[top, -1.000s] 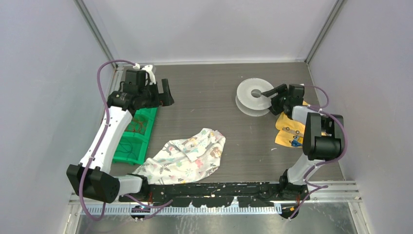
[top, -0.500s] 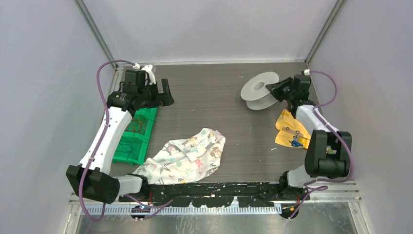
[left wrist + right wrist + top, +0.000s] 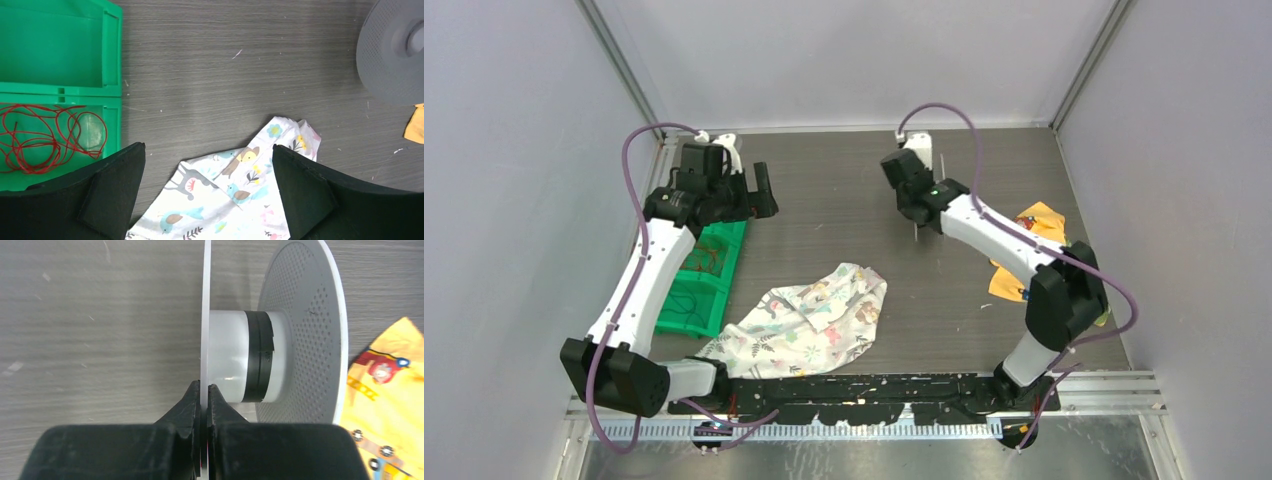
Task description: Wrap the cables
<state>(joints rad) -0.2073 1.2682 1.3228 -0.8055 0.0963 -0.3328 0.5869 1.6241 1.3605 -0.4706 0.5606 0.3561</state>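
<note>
Top external view: the left arm [image 3: 649, 270] reaches over a green bin [image 3: 686, 318] at the left side of the table [image 3: 844, 200]. The right arm [image 3: 994, 230] stretches toward the far middle of the table. A printed cloth [image 3: 809, 315] lies crumpled near the front edge, between the two arms. A yellow cloth [image 3: 1039, 215] lies at the right, partly under the right arm.

Left wrist view: the left jaws stand fully released, grasping nothing, above the printed cloth [image 3: 235, 200]. The wire [image 3: 55, 146] lies in a loose red tangle inside the bin [image 3: 60, 91], in the lower compartment of that view, well apart from both sets of jaws. A grey spool [image 3: 392, 50] shows at the upper right.

Right wrist view: the right jaws are clenched on the thin edge of one flange of the spool [image 3: 227, 357]. The spool is held on edge, flanges upright. Its white hub carries a black band, and the far flange is perforated. Whether the spool touches the table cannot be told. The yellow cloth [image 3: 385, 395] lies just beyond the far flange.
</note>
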